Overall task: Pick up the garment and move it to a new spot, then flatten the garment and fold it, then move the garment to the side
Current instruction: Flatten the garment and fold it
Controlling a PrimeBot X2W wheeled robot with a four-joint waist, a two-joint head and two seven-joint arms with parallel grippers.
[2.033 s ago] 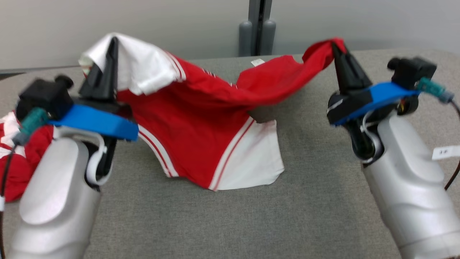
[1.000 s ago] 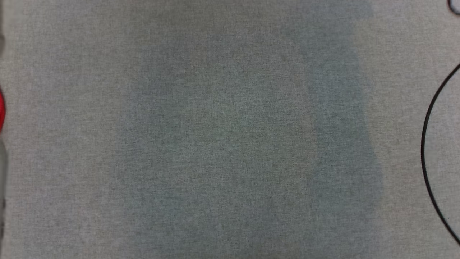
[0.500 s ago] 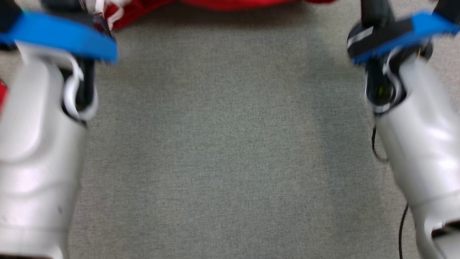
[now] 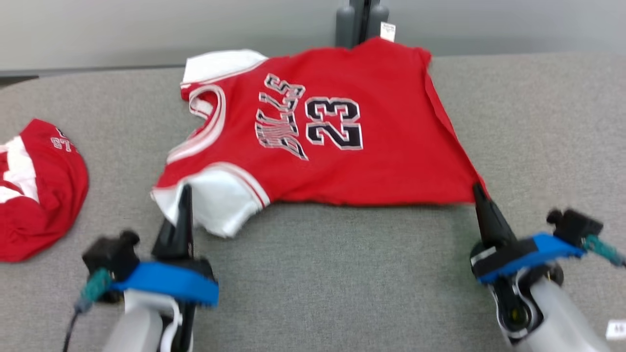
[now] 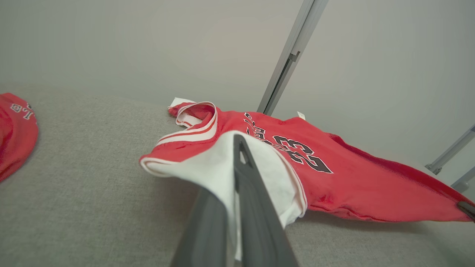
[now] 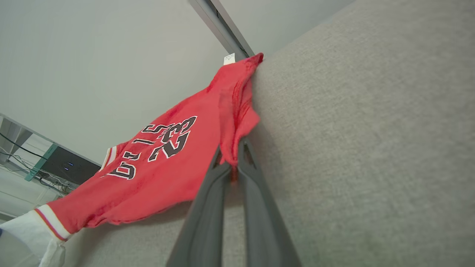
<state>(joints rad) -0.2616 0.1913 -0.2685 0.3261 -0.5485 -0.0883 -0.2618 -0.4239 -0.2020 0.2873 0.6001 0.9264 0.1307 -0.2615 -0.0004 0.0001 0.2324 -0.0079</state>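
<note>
The garment (image 4: 337, 146) is a red jersey with white sleeves and "23" on it, spread face up on the grey table (image 4: 342, 283). My left gripper (image 4: 186, 193) is shut on its near white sleeve (image 5: 207, 167). At the near right, the red hem corner (image 6: 232, 148) is pinched in my right gripper (image 4: 477, 190), which is shut. The near edge of the garment hangs slightly lifted between the two grippers, while its far part rests on the table. In the left wrist view the garment (image 5: 334, 174) stretches away to the right.
A second red and white garment (image 4: 34, 190) lies bunched at the table's left edge. A grey post (image 4: 362, 19) stands behind the table against the wall. A white label (image 4: 615, 330) sits at the near right.
The head camera swung down and back up. The garment, held high and sagging two seconds ago, is now pulled toward me and laid out face up, with both grippers low and near.
</note>
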